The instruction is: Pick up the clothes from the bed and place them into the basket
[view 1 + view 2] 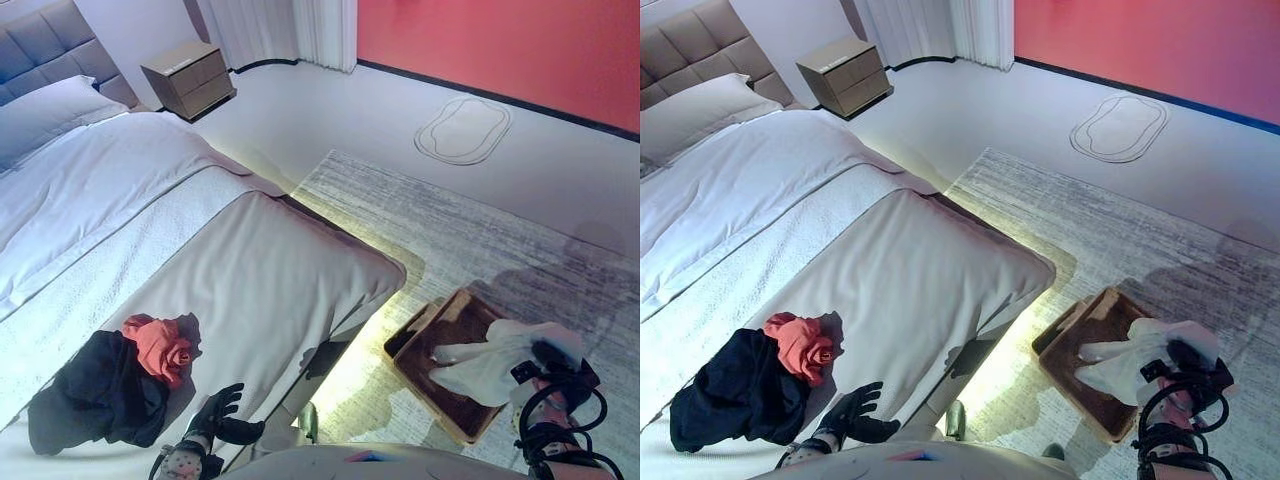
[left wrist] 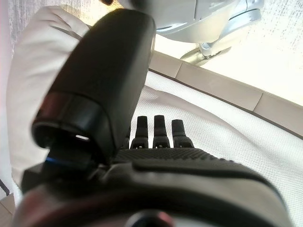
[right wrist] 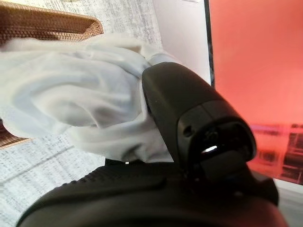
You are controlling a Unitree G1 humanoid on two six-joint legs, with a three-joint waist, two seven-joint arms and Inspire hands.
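On the bed (image 1: pixel 250 270), near its foot edge, a dark garment (image 1: pixel 100 395) lies bunched with a pink garment (image 1: pixel 160 345) touching its right side. Just right of that pile, the left hand (image 1: pixel 222 412) hovers just above the cover with its fingers straight and spread, holding nothing; both garments lie beside it, apart from its fingertips. Further right, on the grey rug (image 1: pixel 450 240), sits the brown wicker basket (image 1: pixel 425 365). Over the basket's right part, the right hand (image 1: pixel 555 365) has a white garment (image 1: pixel 495 365) gathered against its thumb and palm, clamped there, the cloth draping down toward the basket's inside.
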